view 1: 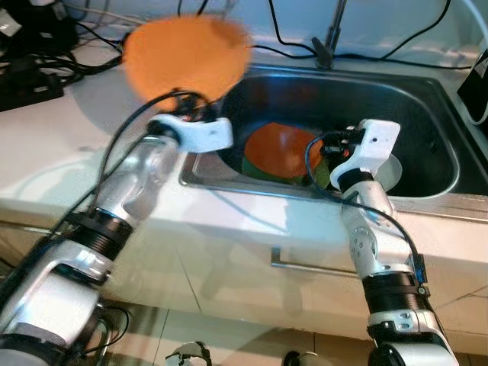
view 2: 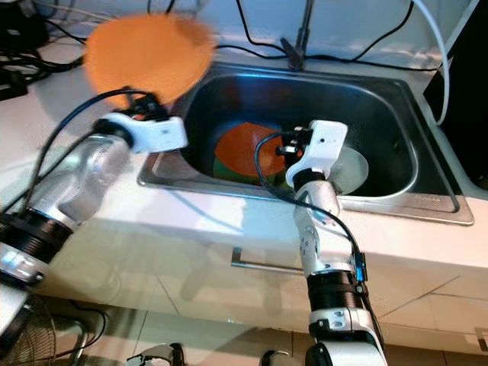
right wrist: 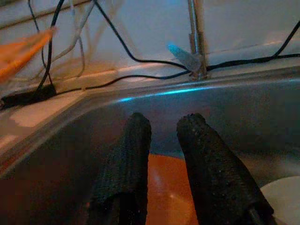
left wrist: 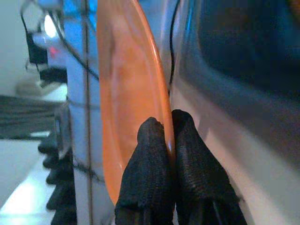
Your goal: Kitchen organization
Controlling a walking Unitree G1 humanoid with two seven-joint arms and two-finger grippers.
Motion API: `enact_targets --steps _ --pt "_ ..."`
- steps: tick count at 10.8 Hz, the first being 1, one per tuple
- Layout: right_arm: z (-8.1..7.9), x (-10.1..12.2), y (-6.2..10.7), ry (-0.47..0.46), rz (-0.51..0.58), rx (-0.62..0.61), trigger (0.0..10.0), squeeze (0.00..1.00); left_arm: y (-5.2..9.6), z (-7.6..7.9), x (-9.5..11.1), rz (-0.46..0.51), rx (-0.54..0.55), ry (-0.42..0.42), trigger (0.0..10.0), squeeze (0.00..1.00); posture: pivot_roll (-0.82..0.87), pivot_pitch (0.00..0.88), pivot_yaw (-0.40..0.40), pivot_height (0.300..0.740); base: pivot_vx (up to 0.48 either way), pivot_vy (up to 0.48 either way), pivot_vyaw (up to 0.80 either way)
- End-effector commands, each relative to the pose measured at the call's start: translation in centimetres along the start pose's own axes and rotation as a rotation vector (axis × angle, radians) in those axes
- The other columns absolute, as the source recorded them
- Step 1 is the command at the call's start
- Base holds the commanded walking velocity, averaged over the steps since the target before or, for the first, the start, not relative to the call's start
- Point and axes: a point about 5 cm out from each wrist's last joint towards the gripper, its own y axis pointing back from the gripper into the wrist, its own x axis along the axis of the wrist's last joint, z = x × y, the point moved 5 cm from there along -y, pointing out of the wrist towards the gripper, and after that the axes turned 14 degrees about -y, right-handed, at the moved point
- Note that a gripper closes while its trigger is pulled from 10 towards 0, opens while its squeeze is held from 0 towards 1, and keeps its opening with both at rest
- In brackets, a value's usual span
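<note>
My left gripper (left wrist: 167, 133) is shut on the rim of an orange plate (view 1: 187, 53), which it holds raised and blurred above the counter just left of the sink (view 1: 427, 197). My right gripper (right wrist: 164, 126) is held level above the basin, its fingers a little apart with nothing between them. It hovers over a second orange plate (view 1: 276, 149) lying in the sink on top of a green plate (view 1: 254, 169). A white plate (view 1: 390, 174) lies in the basin to the right of that arm.
The faucet (view 1: 332, 34) rises behind the sink, with black cables (view 1: 290, 40) running along the back wall. More cables and a black power strip (view 1: 30, 85) lie on the white counter (view 1: 69, 160) at the far left. A drawer handle (view 1: 305, 263) sits below the counter edge.
</note>
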Motion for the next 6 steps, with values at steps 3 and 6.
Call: enact_targets --steps 3,6 --pt "-0.6 2.2 -1.1 -0.147 0.044 0.0 10.0 1.0 0.6 0.2 5.0 0.169 0.033 0.024 10.0 0.0 0.07 0.07 0.02 0.74 0.0 0.0 0.0" --pt "-2.0 3.1 -1.6 -0.27 0.038 0.058 10.0 1.0 0.7 0.3 6.4 0.212 0.033 0.033 10.0 0.0 0.08 0.07 0.024 0.74 0.0 0.0 0.0"
